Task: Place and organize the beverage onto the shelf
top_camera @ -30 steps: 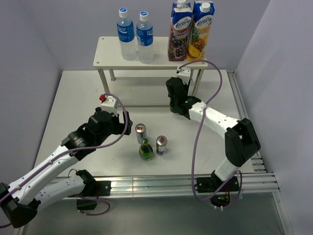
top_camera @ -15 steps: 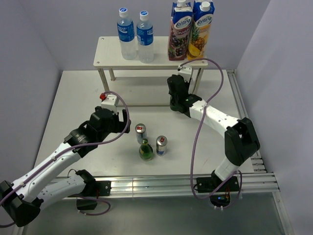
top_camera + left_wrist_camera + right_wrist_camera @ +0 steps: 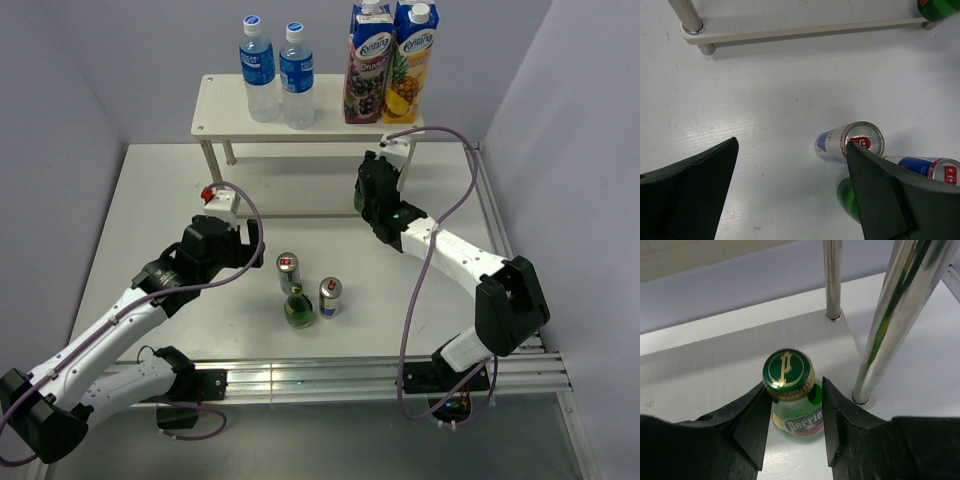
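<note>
At frame centre, only the right wrist view makes plain the right hand (image 3: pixel 795 390) clamped on a green bottle (image 3: pixel 789 371) above the shelf (image 3: pixel 700 375) bottom board, while the left hand (image 3: pixel 791 146) stands wide apart over a can (image 3: pixel 852 142).

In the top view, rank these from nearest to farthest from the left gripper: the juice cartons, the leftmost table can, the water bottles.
1. Leftmost table can, just right of the left gripper.
2. Water bottles, left half of the shelf's top board.
3. Juice cartons, right end of that board.
</note>
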